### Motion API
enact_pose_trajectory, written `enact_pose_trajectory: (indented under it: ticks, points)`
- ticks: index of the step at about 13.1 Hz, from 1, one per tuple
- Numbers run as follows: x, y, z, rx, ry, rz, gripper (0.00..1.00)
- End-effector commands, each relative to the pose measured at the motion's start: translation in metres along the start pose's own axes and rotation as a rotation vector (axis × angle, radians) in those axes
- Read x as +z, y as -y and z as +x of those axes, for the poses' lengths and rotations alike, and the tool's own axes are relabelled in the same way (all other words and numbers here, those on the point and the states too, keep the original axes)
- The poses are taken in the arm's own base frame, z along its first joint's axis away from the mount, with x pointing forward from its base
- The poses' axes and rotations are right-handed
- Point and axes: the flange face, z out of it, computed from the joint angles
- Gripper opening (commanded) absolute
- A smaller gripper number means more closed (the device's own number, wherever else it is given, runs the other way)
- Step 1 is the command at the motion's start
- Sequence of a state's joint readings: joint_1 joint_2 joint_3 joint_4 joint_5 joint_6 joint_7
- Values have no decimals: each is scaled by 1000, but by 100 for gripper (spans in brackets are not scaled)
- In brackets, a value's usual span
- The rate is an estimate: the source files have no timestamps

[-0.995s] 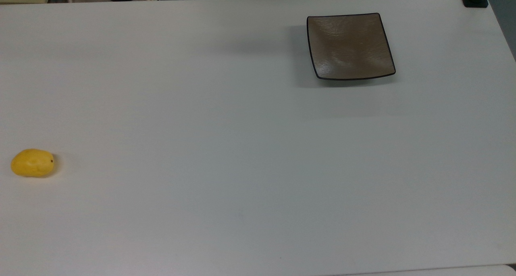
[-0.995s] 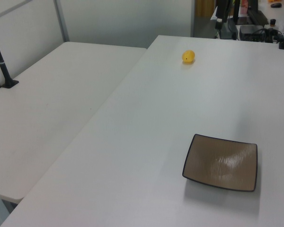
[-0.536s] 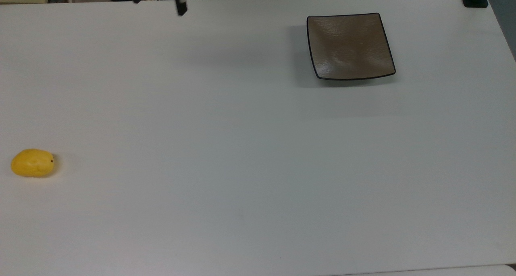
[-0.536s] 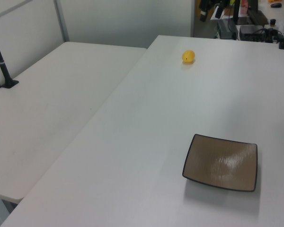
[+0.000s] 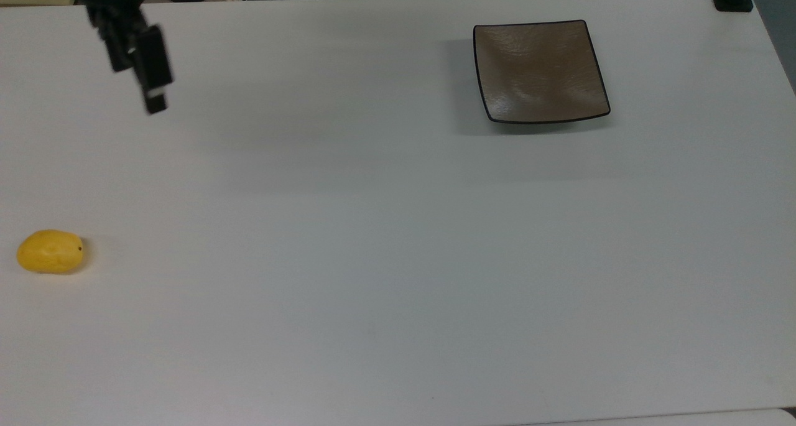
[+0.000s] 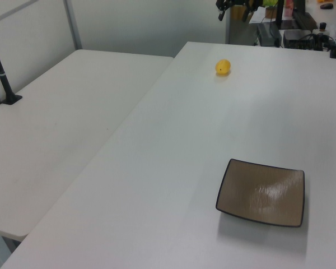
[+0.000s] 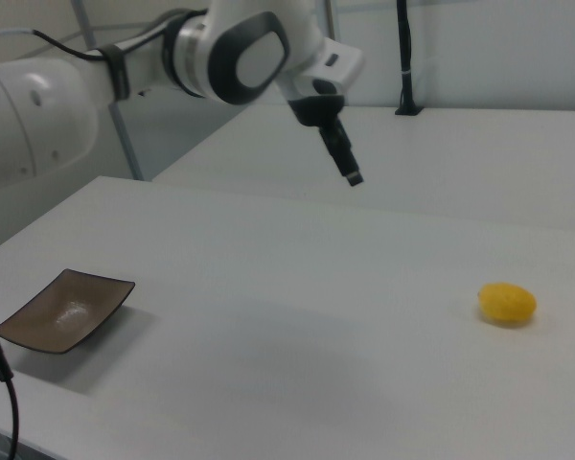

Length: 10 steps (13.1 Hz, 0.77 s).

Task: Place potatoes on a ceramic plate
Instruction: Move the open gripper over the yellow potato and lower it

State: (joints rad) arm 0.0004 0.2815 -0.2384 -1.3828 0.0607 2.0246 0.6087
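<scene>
Potato (image 5: 50,251) sits by itself on the white table (image 5: 373,258) at the top view's far left, well apart from the square plate (image 5: 540,71) at upper right. Gripper (image 5: 146,90) hangs in the air above the table w/ nothing in it, near the top view's upper left; fingers are wide open.

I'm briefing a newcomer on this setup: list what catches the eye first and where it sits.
The bright yellow potato stands out, alone near the top view's left edge of the white table. The square brown ceramic plate lies empty far off toward the top view's upper right. The gripper hangs above the table, between them in the right view.
</scene>
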Motion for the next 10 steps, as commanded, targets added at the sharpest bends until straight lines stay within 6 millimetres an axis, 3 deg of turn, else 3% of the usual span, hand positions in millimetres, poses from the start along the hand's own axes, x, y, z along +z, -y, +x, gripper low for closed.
enact_pose_trajectory:
  ticks: [1, 10]
  points:
    - [43, -4, 48, 138, -77, 7, 100]
    - [164, -44, 96, 323, -196, 64, 100]
